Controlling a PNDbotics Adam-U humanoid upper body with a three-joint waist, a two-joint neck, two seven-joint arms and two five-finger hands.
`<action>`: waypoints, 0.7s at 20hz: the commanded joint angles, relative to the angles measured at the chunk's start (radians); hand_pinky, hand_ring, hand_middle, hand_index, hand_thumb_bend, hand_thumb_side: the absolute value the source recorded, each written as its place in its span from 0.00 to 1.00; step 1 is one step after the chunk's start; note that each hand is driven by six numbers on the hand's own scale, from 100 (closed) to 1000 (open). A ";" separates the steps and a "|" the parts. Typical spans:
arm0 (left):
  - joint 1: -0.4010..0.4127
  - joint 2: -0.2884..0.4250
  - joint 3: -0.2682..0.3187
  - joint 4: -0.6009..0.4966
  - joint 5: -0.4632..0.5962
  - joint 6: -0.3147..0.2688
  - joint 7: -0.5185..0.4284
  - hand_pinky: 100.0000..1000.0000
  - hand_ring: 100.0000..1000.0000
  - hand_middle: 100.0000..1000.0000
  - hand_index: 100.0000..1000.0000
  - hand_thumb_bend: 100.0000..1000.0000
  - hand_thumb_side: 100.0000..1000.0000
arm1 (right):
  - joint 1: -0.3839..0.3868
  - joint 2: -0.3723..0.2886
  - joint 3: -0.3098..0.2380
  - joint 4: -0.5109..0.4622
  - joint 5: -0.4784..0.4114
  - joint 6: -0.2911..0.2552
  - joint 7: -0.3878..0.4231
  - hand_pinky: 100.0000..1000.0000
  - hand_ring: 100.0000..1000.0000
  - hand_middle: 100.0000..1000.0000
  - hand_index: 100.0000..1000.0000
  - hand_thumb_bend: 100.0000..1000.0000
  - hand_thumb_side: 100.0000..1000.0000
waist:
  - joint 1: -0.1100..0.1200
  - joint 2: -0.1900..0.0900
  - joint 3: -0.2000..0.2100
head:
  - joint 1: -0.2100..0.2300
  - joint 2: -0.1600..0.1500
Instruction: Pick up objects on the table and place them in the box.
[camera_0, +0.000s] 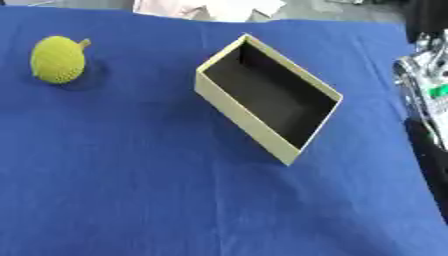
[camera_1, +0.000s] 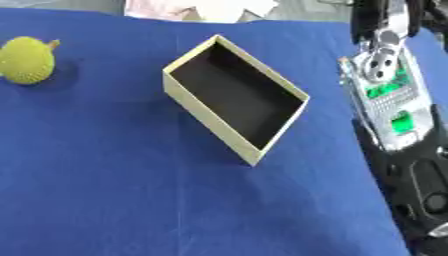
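Yellow fruit (camera_0: 58, 59) rests near the tabletop's (camera_0: 131, 190) far left corner, well apart from the empty box (camera_0: 241, 117) at centre. Right arm (camera_1: 389, 100) at right edge; finger state cannot be told. Risk: the round fruit rolling when touched.

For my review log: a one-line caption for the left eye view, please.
A yellow-green bumpy fruit sits far left on the blue tablecloth, apart from the open, empty cream box; the right arm edges in.

both eyes look steeply down from the robot's head onto the blue table (camera_0: 131, 200), fairly close. they share the box (camera_0: 267, 97) and yellow fruit (camera_0: 58, 59); the right eye sees further past the table's right edge.
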 joint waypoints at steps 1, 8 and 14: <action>-0.007 0.032 0.010 -0.015 -0.003 -0.002 0.000 0.84 0.89 0.90 0.92 0.68 0.44 | -0.011 -0.029 -0.008 -0.021 0.007 0.001 -0.001 0.79 0.79 0.79 0.85 0.07 0.93 | 0.009 -0.022 0.000 | 0.008 -0.001; -0.001 0.040 0.012 -0.015 -0.009 0.023 0.004 0.84 0.89 0.89 0.91 0.68 0.44 | -0.004 -0.026 -0.006 -0.021 0.010 0.008 0.001 0.79 0.79 0.79 0.85 0.07 0.94 | 0.026 -0.021 0.007 | 0.069 0.027; -0.056 0.197 -0.011 -0.012 -0.133 0.236 -0.005 0.82 0.86 0.87 0.88 0.70 0.33 | 0.005 -0.032 0.003 -0.021 0.025 0.016 0.007 0.79 0.79 0.79 0.85 0.07 0.94 | 0.052 -0.021 0.014 | 0.061 0.041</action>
